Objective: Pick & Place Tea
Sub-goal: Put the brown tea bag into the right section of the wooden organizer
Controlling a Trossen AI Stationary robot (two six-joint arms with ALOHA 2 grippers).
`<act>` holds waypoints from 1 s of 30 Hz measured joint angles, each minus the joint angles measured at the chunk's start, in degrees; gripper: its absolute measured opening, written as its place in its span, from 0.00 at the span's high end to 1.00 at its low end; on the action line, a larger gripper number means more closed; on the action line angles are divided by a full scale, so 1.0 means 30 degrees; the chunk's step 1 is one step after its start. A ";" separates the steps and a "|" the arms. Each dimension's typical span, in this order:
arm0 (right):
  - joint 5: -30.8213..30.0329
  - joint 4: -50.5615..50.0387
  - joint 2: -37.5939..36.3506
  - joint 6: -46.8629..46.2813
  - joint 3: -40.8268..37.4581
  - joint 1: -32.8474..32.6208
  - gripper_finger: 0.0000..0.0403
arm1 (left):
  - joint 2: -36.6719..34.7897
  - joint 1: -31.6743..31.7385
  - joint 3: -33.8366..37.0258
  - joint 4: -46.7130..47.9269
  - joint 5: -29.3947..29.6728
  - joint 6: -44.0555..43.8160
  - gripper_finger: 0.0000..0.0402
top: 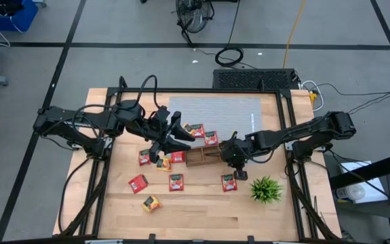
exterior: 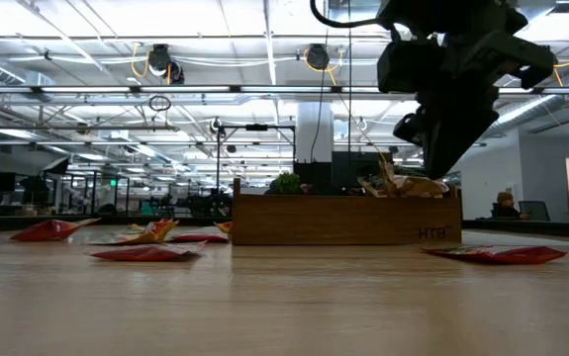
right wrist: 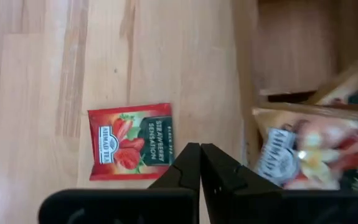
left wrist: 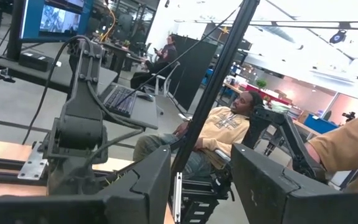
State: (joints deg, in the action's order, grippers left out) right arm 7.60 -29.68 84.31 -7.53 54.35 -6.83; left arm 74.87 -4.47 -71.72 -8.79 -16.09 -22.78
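1. The right gripper (right wrist: pixel 200 163) hangs just above the desk (top: pixel 201 217), at the right end of the wooden tray (top: pixel 203 158). Its fingers are pressed together with nothing between them.
2. The left gripper (top: pixel 174 139) is raised over the far-left part of the sachet scatter. Its fingers stand partly apart, and the left wrist view shows nothing held between them.
3. Progress, as I judge it: a few tea sachets (right wrist: pixel 303 155) already lie heaped in the tray's right compartment, so the sorting is under way but far from finished.
4. Most of the tea is on the desk. One strawberry sachet (right wrist: pixel 131 148) lies flat just beside the right gripper, outside the tray wall, and looks like the nearest candidate.
5. More red sachets (top: pixel 138 183) lie left of the tray and nearer the front edge. An orange-yellow sachet (top: pixel 152 203) lies nearest of all, and two more red ones (top: pixel 210 137) sit on the far side of the tray.
6. A spiky green plant (top: pixel 266 189) stands to the right of the strawberry sachet, close enough to crowd a reach from that side.
7. The tray wall sits clear of that sachet, leaving room for a finger on that side.
8. People sit in the room beyond the desk, well clear of the arms.
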 joint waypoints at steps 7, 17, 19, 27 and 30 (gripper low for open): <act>-0.0594 -0.0626 -0.0099 0.0375 0.0000 0.0370 1.00 | 0.0000 0.0000 0.0000 0.0007 -0.0173 -0.0073 0.58; -0.1525 -0.0662 -0.0094 0.0931 0.0007 0.1313 1.00 | 0.0000 -0.0002 -0.0007 0.0001 -0.0197 -0.0168 0.58; -0.1532 -0.0559 -0.0094 0.1180 0.0007 0.1434 1.00 | 0.0000 -0.0015 -0.0007 0.0002 -0.0349 -0.0173 0.58; -0.1532 -0.0590 -0.0094 0.1953 0.0007 0.1844 1.00 | 0.0000 -0.0015 -0.0007 0.0002 -0.0687 -0.0596 0.58; -0.1430 -0.0577 -0.0094 0.2019 0.0007 0.2004 1.00 | 0.0000 -0.0021 -0.0007 -0.0002 -0.0687 -0.0631 0.58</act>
State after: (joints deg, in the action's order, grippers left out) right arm 3.31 -31.41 84.03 -1.47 54.37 -0.82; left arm 74.87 -4.53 -71.75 -8.80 -18.15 -24.67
